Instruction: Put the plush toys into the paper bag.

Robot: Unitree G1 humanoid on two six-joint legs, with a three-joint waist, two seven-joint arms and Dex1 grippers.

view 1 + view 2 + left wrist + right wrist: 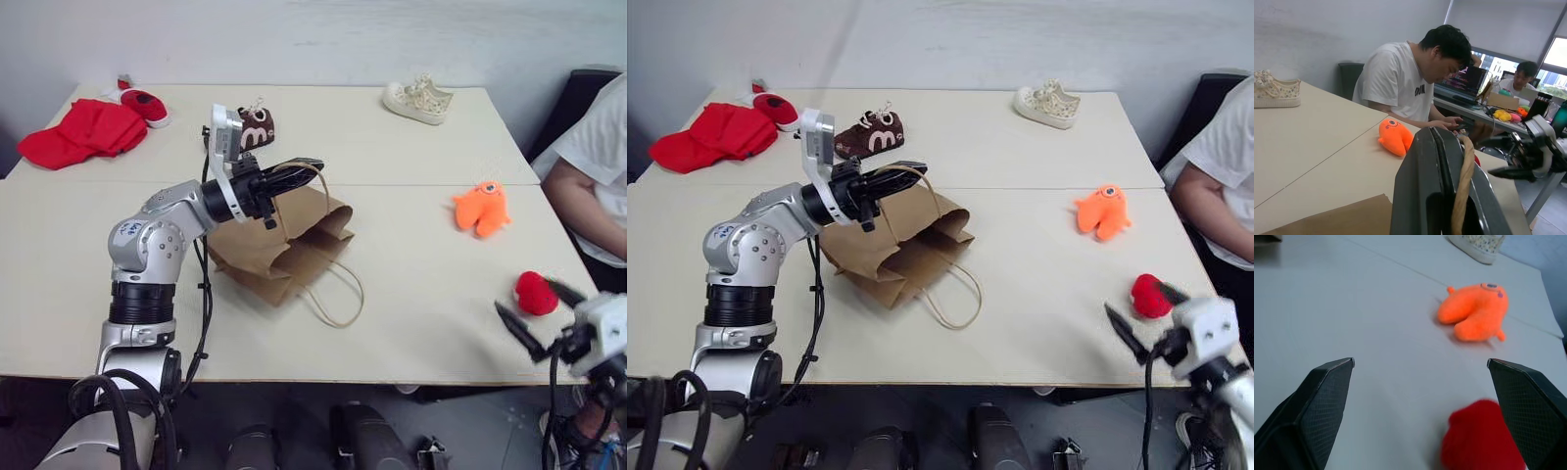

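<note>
Fingers [1317, 411] closed — left gripper [299, 171] pinches handle [1462, 191].

From the head we look forward and down with two eyes set side by side, both taking in the whole table [392, 333] from some way off. Our left wrist camera sits close behind its closed fingers [1420, 196], facing level across the table toward a seated person [1400, 78]. Our right wrist camera looks low over the tabletop from near, sharing the orange toy [1475, 312] with the other views.
</note>
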